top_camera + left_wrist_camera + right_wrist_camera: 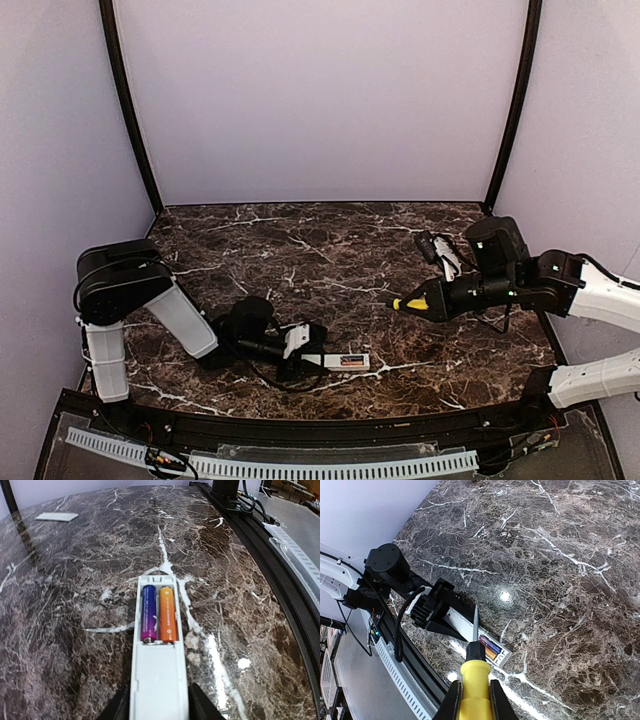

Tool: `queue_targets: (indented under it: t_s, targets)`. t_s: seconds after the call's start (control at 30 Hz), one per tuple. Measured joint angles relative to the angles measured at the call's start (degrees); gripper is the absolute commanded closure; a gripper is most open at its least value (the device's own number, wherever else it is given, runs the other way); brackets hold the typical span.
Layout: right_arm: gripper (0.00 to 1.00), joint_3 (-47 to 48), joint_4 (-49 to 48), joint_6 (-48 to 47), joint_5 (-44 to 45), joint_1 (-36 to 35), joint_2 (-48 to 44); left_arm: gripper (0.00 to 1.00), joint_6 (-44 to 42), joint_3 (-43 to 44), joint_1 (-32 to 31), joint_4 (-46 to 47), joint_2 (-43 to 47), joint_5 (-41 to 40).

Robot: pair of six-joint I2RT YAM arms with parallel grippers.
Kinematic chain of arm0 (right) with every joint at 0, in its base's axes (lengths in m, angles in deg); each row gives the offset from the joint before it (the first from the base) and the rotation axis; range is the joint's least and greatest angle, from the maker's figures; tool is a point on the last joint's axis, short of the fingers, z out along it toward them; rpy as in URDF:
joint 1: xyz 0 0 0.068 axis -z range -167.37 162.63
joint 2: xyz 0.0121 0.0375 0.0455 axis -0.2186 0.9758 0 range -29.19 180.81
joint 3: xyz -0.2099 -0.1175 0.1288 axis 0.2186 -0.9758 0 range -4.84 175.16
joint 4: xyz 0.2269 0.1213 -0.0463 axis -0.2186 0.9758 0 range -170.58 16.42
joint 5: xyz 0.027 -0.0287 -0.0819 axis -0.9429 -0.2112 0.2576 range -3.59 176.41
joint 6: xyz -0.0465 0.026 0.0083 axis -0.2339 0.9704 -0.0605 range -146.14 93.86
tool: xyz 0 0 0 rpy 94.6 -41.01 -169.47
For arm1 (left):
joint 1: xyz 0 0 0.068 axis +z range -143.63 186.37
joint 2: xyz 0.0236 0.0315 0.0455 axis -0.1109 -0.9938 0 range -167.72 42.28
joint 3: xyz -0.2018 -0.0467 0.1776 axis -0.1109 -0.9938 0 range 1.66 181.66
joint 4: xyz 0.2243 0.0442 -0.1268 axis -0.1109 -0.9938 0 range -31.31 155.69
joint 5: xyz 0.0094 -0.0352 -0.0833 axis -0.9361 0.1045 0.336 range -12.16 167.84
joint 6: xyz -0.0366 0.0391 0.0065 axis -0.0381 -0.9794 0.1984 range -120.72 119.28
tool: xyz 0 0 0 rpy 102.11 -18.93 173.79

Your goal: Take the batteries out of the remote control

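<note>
The white remote control (158, 680) lies on the marble with its battery recess facing up, and my left gripper (159, 702) is shut on its near end. Two batteries sit side by side in the recess, one purple (148, 611) and one orange (167, 614). In the top view the remote (340, 361) is near the front edge, right of the left gripper (300, 348). My right gripper (475, 700) is shut on the yellow-handled screwdriver (475, 677). The blade hangs in the air over the remote (465, 624) and batteries (491, 650). In the top view the right gripper (435, 298) hovers right of the remote.
The flat pale cover strip (56, 516) lies far from the remote, near the right arm (447, 260). The black table rail (280, 580) runs along the front edge, close to the remote. The purple walls enclose the dark marble tabletop (320, 250).
</note>
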Motion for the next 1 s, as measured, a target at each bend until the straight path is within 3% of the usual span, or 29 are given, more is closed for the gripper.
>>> queue_targets:
  t_s: [0.2,0.53,1.0]
  targets:
    - [1.0,0.0,0.0,-0.46,0.17,0.0,-0.04,0.98,-0.31,0.74,0.2,-1.36,-0.02,1.14]
    - [1.0,-0.17,-0.02,-0.9,1.03,0.0,-1.66,1.0,-0.59,-1.14,0.31,-4.61,4.22,-1.55]
    - [1.0,-0.17,-0.17,-2.71,3.19,0.07,-2.25,1.0,-1.75,-0.81,0.2,-21.31,30.1,-15.21]
